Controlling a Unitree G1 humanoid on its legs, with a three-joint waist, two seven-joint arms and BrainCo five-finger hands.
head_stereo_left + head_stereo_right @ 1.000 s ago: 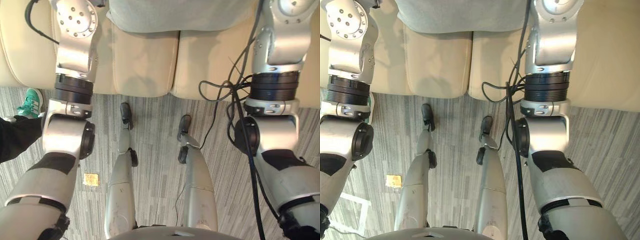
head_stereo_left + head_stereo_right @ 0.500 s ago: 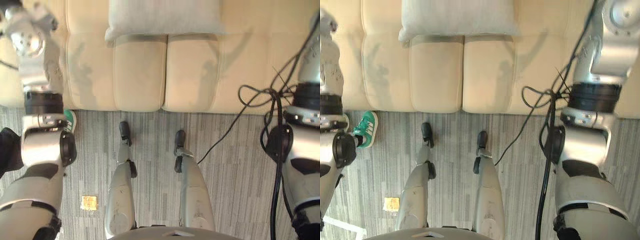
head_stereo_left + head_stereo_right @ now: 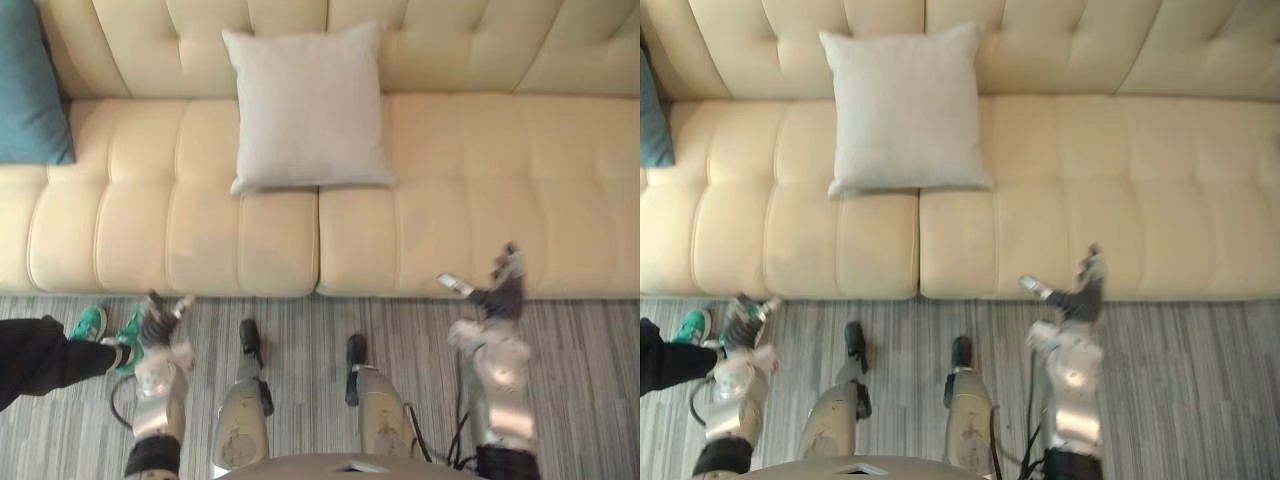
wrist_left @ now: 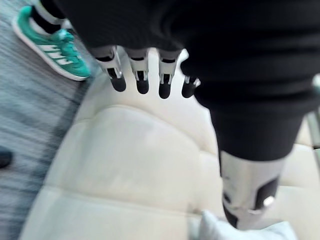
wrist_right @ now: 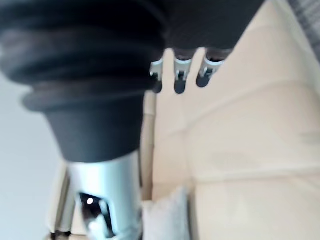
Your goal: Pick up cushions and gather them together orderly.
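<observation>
We see a pale grey cushion on the cream sofa, leaning against its backrest above the seam between two seat pads. A teal cushion sits at the sofa's far left end, well apart from the grey one. Our left hand hangs over the striped floor before the sofa's front edge, fingers straight and empty. Our right hand hangs by the same edge further right, fingers relaxed and empty too. A person's green shoe lies just beside the left hand.
</observation>
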